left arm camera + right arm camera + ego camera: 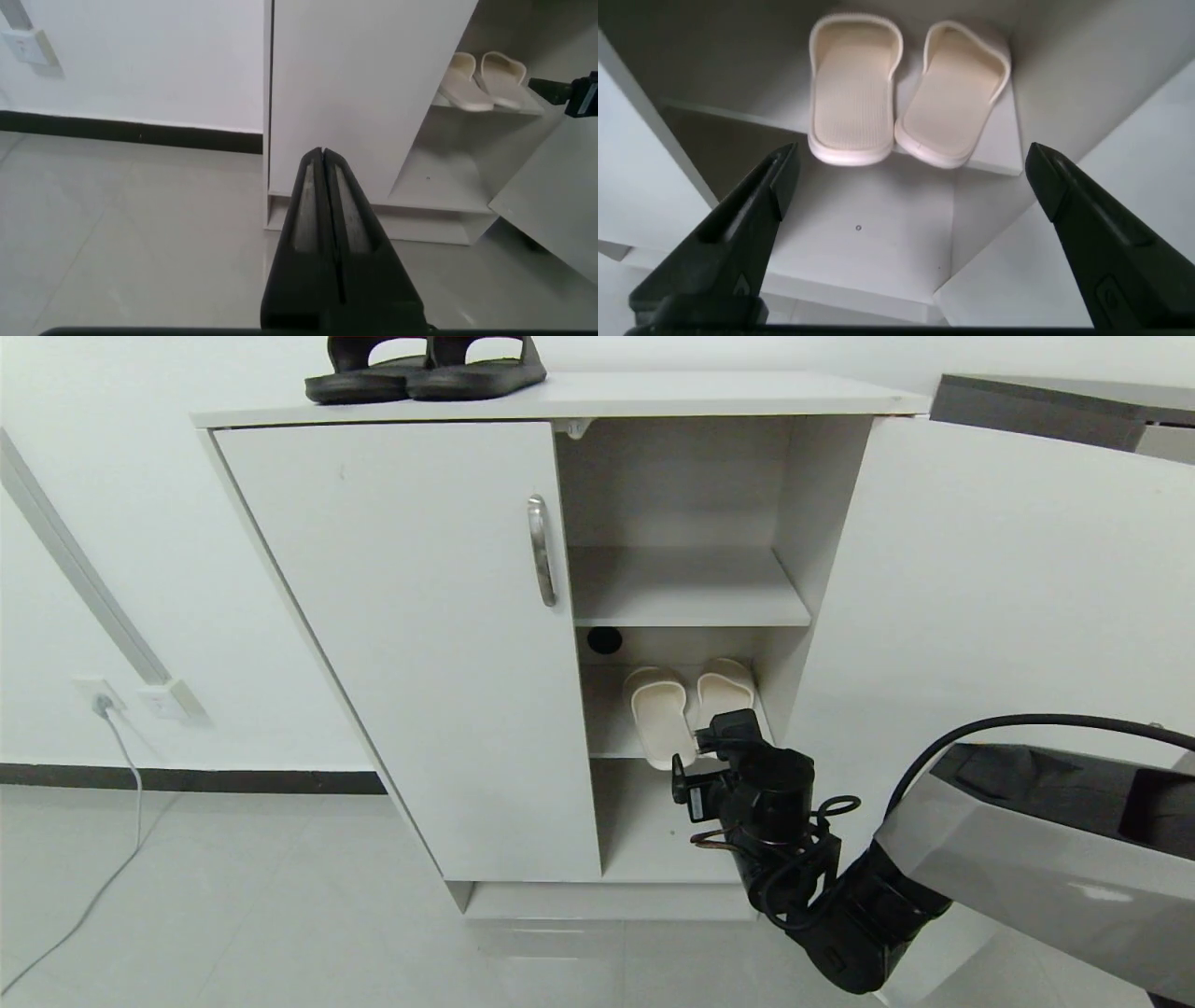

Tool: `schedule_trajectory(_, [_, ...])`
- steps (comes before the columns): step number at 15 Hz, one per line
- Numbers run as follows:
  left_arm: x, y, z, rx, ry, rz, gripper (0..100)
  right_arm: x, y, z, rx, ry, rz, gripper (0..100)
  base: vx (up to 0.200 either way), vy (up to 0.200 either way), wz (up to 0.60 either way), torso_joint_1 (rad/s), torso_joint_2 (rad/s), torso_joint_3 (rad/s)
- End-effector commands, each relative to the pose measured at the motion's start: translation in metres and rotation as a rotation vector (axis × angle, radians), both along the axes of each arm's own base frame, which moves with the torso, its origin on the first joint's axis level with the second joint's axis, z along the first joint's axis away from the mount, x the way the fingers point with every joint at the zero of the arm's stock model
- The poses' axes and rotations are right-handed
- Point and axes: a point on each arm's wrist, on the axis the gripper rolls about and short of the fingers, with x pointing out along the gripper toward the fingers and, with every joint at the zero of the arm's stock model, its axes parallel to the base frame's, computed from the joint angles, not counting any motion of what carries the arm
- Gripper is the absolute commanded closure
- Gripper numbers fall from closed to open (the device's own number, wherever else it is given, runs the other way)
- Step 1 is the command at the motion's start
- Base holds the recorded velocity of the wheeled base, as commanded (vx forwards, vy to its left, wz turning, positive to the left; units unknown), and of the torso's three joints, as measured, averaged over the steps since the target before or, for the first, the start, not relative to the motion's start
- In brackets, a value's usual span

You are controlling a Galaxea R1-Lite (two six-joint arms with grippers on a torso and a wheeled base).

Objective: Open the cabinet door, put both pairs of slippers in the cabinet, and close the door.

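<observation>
Status at this point, then risks.

Right gripper: spread wide, holding nothing, just in front of the cream slippers. Left gripper: pressed flat together, holding nothing, low and off to the left, aimed toward the foot of the cabinet.

Cream slippers: side by side on the middle shelf, toes inward, heels hanging a little over the front lip. Black slippers: on the cabinet top, left side, above the closed left door. Right door: swung wide open.

Judged about half done: one pair in, one pair to fetch, door to shut.

Risks from here:
- Overhanging heels. Liable to snag a finger on pull-back, or to be struck by the right door on closing. Either way, pair dragged off the shelf or door stopped short of shut. Worth nudging deeper first.
- Black pair high up. Long upward reach with two loose slippers for one grasp. Likely failure: one taken, the other left behind or knocked to the floor.
- Open door close beside the right arm. Possible knock while lifting, swinging the door partway into the path.
- Placement of second pair. Upper shelf free. If stacked on the cream pair, prone to sliding out.
</observation>
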Motion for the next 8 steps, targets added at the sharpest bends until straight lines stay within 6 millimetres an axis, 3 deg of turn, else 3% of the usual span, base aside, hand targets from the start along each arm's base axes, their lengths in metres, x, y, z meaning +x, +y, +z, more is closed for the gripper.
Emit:
schedule_trajectory(1, [0.0001,0.0,0.0,0.0,0.002,0.0,100,0.0002,0.0004,-0.003,-0.005,0.005,0.002,0,0.0,0.0,0.0,-0.007,0.0,0.207])
schedule_trajectory(6, [0.0001,0.0,0.0,0.0,0.002,0.0,100,-0.0022,0.0011,-0.0049,-0.005,0.006,0.017,0,0.0,0.0,0.0,0.002,0.0,0.196])
schedule_trajectory(8, [0.0001,0.0,0.0,0.001,0.002,0.0,100,-0.0036,0.0025,-0.0063,-0.002,0.003,0.025,0,0.0,0.0,0.0,-0.004,0.01,0.055])
